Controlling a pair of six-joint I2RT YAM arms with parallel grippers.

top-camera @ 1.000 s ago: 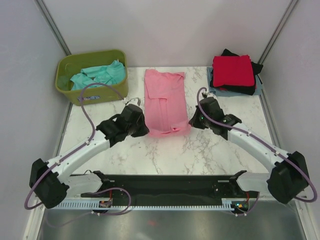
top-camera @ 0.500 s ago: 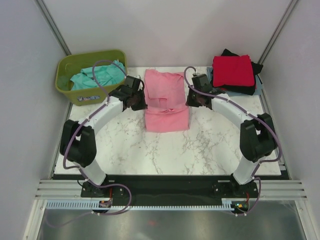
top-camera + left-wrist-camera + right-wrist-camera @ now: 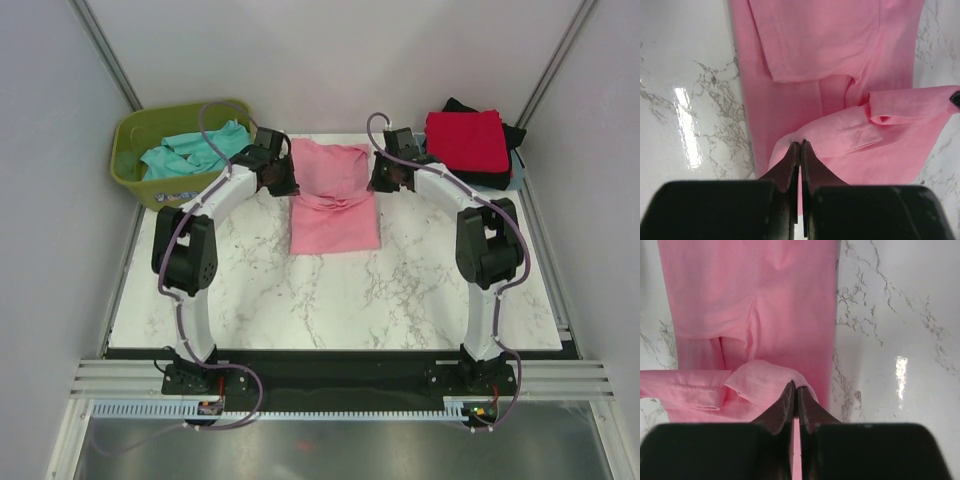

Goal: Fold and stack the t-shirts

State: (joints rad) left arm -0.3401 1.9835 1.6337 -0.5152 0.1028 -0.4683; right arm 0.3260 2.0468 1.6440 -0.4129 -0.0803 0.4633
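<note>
Lab test cell w/ white walls (image 3: 330, 60), marble table (image 3: 330, 300).

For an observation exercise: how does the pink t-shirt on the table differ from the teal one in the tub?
The pink t-shirt lies on the table, partly folded; the teal t-shirt sits crumpled in the tub. The left gripper and right gripper pinch the pink t-shirt; neither touches the teal t-shirt. Both are plain-coloured.

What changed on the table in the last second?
The left gripper and right gripper moved away from the bases, carrying the near hem of the pink shirt toward its far end and folding it over. The left stays shut on the hem; the right is just starting to open. The tub, teal shirt and red-topped stack did not move.
</note>
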